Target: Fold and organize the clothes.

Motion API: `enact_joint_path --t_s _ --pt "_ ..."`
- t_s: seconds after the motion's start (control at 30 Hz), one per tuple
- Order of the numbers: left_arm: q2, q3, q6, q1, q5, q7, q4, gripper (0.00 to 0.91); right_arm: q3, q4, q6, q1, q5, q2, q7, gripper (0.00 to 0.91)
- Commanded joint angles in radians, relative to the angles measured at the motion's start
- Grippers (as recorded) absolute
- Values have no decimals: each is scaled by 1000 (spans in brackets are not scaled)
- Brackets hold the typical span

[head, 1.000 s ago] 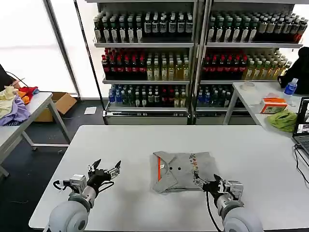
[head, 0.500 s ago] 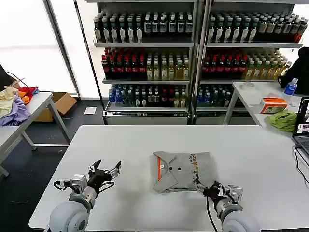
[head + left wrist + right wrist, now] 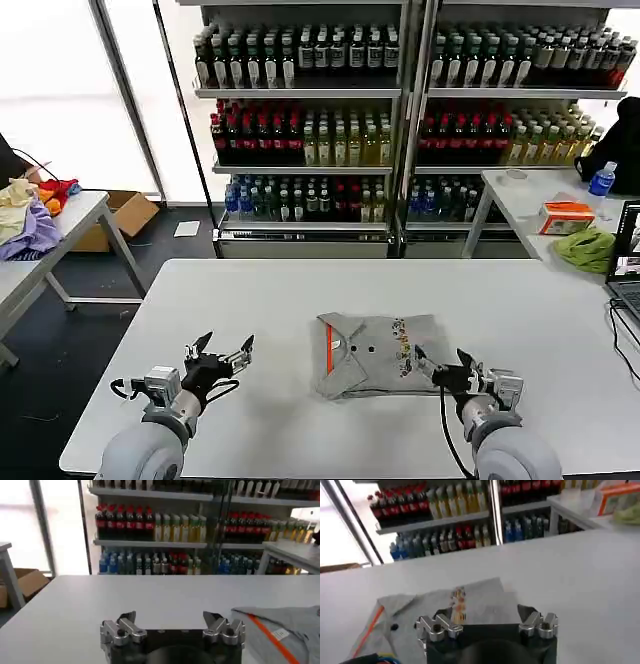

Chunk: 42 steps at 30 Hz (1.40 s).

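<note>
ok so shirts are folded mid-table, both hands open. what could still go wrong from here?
1. The right hand sits open at the folded grey shirts' near right edge; moving forward could snag the top layer and undo the fold.
2. The stack looks uneven on the orange stripe side, so sliding it may spread the layers.
3. The left hand waits apart, so nothing steadies that side.

bare table (image 3: pixel 300 290) around folded shirts (image 3: pixel 375 352), laptop (image 3: pixel 628 262) at right edge
</note>
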Motion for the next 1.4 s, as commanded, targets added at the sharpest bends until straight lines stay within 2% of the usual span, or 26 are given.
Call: enact_joint_path --t_s 0.03,0.37,0.53,0.93,1.13,1.23,1.27,1.3,1.33,1.4 --pt "0 -10 2 36 6 4 -27 907 -54 -136 1 242 -106 59 -59 907" --pt "-8 -23 4 77 15 6 -47 907 -154 -384 -1 319 -60 56 -69 907" --pt "-11 -27 6 85 16 5 -49 907 -166 -425 -1 308 -48 77 -65 907" --pt "-13 -52 2 96 23 7 -66 907 -156 -383 -2 280 -35 73 -58 907" --pt "-14 -79 -44 104 67 13 -98 907 -85 -189 -2 221 -3 46 -48 907" --pt "-23 -98 -78 115 104 20 -131 907 32 -47 3 155 -122 33 -90 907" --pt "-28 -103 -94 122 122 27 -145 907 93 -1 5 126 -249 31 -119 907" --pt "-34 -106 -108 126 132 31 -155 907 141 24 6 105 -333 27 -143 907" --pt "-38 -107 -113 128 135 33 -160 907 169 35 7 94 -375 25 -152 907" --pt "-48 -113 -132 132 162 38 -170 907 272 68 6 48 -393 18 -154 907"
